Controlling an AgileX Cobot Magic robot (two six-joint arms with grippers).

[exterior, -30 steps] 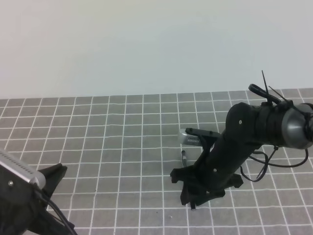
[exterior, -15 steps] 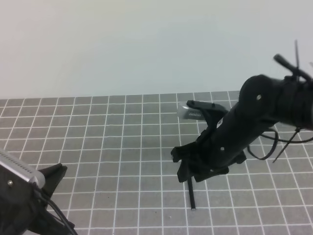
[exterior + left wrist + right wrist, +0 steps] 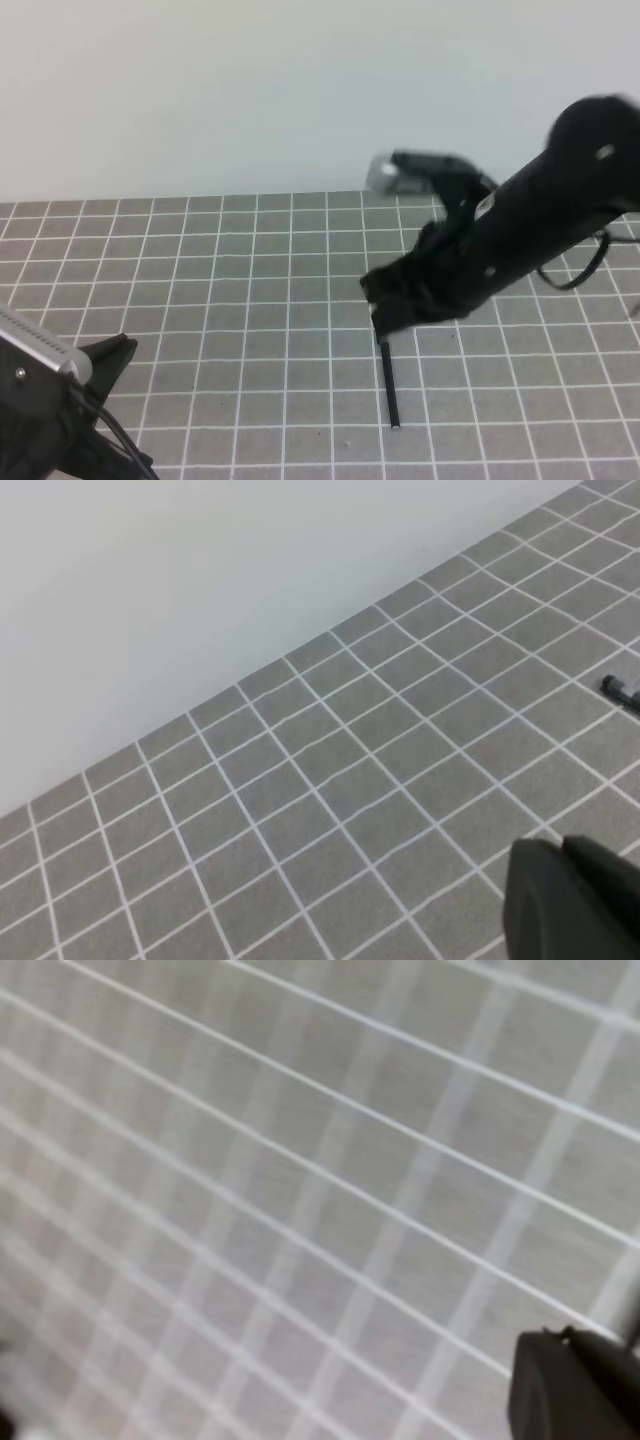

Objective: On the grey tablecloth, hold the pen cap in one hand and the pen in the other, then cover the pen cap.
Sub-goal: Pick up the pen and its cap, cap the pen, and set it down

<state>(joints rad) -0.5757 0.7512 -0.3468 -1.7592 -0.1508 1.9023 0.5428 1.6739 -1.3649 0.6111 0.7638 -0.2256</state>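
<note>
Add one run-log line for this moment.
left gripper: shut | right gripper: at pen top end, grip unclear | pen: lower end on grey tablecloth

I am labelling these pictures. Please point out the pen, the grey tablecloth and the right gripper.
pen (image 3: 390, 390): exterior high view, on the middle of its black shaft.
grey tablecloth (image 3: 200, 290): exterior high view, on a bare grid square.
right gripper (image 3: 385, 318): exterior high view, at its tip, above the pen's upper end.

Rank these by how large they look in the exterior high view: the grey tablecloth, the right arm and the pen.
1. grey tablecloth, filling the lower frame.
2. right arm, though it is raised nearer the camera, which enlarges it.
3. pen, a thin black stick, partly hidden under the right gripper.
</note>
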